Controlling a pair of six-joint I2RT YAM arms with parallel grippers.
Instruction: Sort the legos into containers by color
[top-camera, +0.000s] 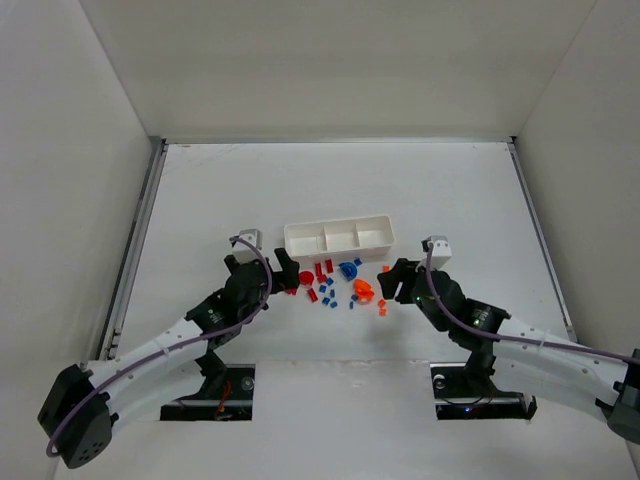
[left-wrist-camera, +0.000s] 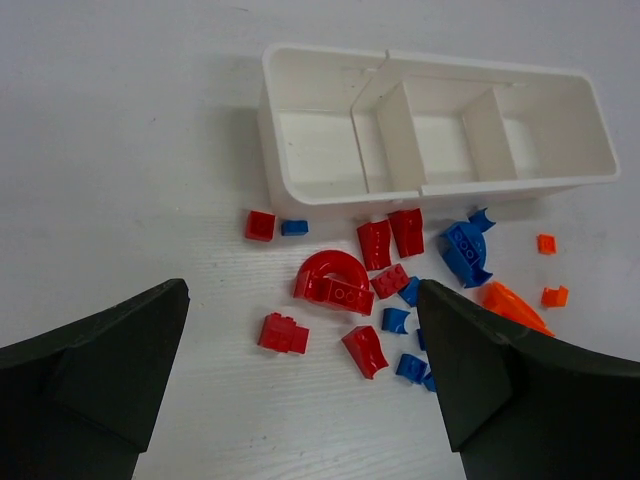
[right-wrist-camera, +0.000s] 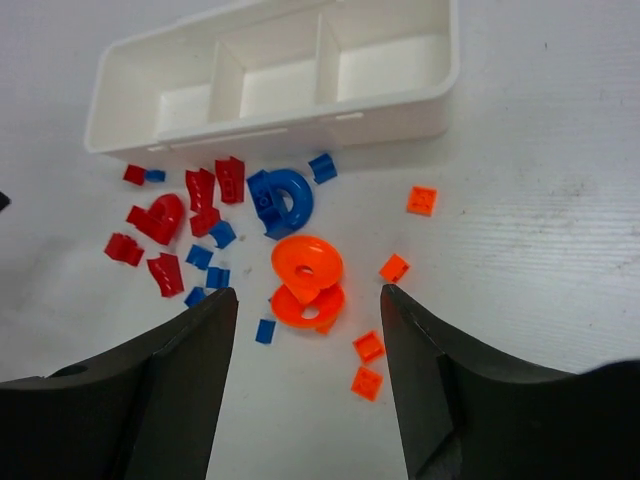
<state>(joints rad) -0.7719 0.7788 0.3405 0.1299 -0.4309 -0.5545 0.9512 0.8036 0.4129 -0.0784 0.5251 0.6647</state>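
Matte white tabletop (top-camera: 200, 200) holds a smooth three-compartment plastic tray (top-camera: 340, 250), with red, blue and orange legos (right-wrist-camera: 305, 262) scattered along its near side. Left gripper (left-wrist-camera: 302, 300) and right gripper (right-wrist-camera: 309, 292) flank them, jaws apart, empty.

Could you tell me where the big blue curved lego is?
In the right wrist view the blue lego lies mid-frame, just below the white tray, above the orange discs.

Legos (top-camera: 348, 270) lie scattered on the table (top-camera: 450, 190) before the tray (top-camera: 340, 249).
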